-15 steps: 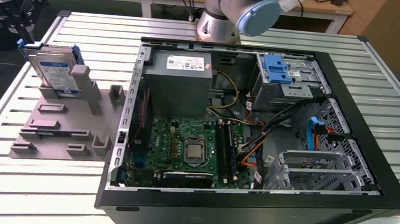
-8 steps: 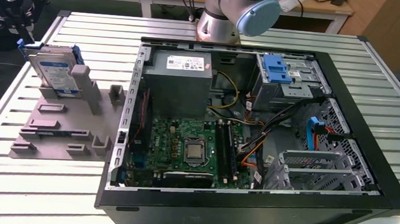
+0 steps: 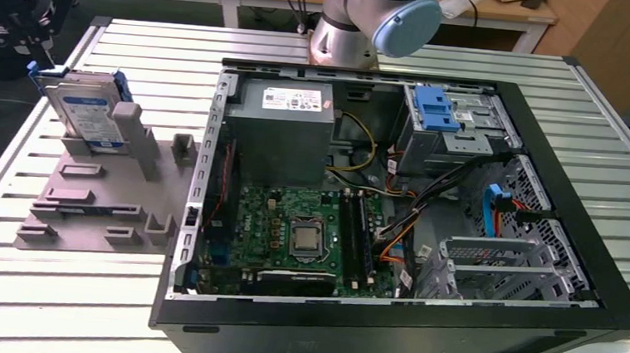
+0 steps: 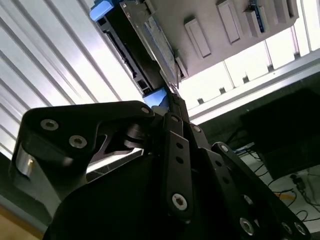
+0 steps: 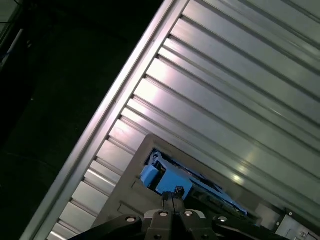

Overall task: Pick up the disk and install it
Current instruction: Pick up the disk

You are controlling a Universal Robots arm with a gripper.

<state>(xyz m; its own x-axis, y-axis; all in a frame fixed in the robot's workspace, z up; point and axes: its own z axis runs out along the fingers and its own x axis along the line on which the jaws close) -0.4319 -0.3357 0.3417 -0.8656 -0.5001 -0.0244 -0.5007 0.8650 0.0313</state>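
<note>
My gripper (image 5: 172, 192): fingers pressed together, tips at the blue frame of the disk (image 3: 84, 110). In the exterior view the disk stands on edge in the grey holder (image 3: 91, 202), at 9 o'clock from the open computer case (image 3: 392, 340).

"What's on that slatted metal table (image 3: 62, 309)?"
"An open black computer case (image 3: 392, 340), lying flat: grey power-supply box (image 3: 285, 133), green motherboard (image 3: 289, 225), a blue latch (image 3: 436, 110) on its cage."
"And beside it?"
"A grey moulded stand (image 3: 91, 202), toward the exterior view's left."
</note>
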